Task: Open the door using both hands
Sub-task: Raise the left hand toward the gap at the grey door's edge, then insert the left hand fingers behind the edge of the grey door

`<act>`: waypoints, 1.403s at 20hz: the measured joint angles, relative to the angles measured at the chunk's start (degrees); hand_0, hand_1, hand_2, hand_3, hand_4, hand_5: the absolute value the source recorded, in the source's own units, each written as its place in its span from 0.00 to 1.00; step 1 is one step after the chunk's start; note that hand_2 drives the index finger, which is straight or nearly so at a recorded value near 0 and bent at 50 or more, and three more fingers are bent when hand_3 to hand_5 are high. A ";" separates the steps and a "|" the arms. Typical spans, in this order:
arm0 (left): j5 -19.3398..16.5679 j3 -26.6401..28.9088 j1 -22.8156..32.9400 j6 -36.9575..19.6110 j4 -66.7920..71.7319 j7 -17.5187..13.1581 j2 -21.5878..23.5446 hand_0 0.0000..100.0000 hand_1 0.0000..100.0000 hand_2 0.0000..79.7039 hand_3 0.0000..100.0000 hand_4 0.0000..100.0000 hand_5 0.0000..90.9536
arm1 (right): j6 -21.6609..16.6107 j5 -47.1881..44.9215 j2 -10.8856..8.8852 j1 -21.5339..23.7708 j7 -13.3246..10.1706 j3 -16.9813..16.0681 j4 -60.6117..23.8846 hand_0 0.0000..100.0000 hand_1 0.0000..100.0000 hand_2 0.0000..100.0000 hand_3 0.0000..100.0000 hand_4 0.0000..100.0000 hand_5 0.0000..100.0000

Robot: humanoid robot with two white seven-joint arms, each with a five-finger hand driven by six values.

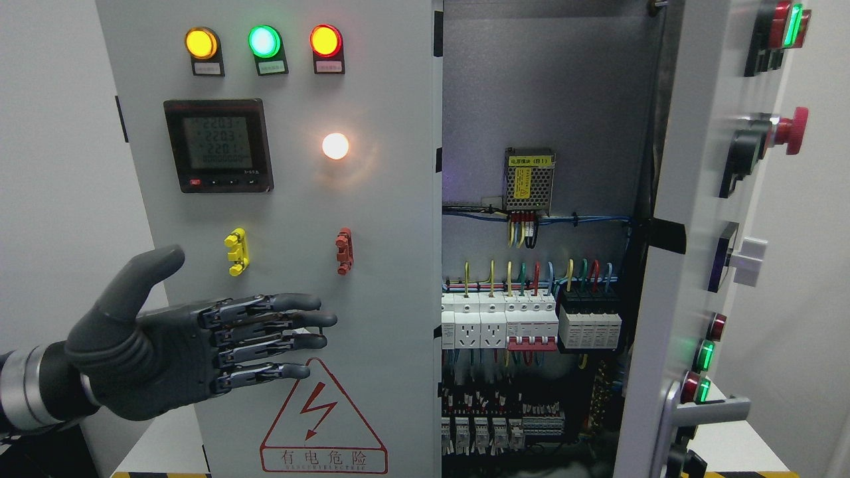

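Right door (671,265) of the grey metal cabinet swung wide open at picture right, seen nearly edge-on, with a lever handle (710,408), red mushroom button (793,129) and lit indicator lamps on its face; left door (285,239) shut, flat and matte, bearing three round lamps, a digital meter (218,145) and a red-bordered warning triangle (323,418). Inside, rows of white breakers (498,322) and coloured wires against a dull steel backplate. Dark left hand (179,342) held flat before the left door, fingers straight and together, thumb raised, holding nothing; white walls behind.

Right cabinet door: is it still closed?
No, the right door is swung open, showing the breakers and wiring inside the cabinet.
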 measured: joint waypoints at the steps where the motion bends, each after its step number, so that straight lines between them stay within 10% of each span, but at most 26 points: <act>1: 0.59 -1.54 -1.77 0.22 0.38 0.00 -0.97 0.00 0.00 0.00 0.00 0.03 0.00 | 0.00 0.00 0.00 0.00 0.00 0.00 0.00 0.11 0.00 0.00 0.00 0.00 0.00; 12: 5.01 -11.78 -12.87 4.88 7.75 0.03 -14.24 0.00 0.00 0.00 0.00 0.03 0.00 | 0.00 0.00 0.00 0.00 0.00 0.00 0.00 0.11 0.00 0.00 0.00 0.00 0.00; 28: 6.16 -12.50 -15.64 5.56 14.68 8.94 -32.19 0.00 0.00 0.00 0.00 0.03 0.00 | 0.00 0.00 0.00 0.00 0.00 0.00 0.00 0.11 0.00 0.00 0.00 0.00 0.00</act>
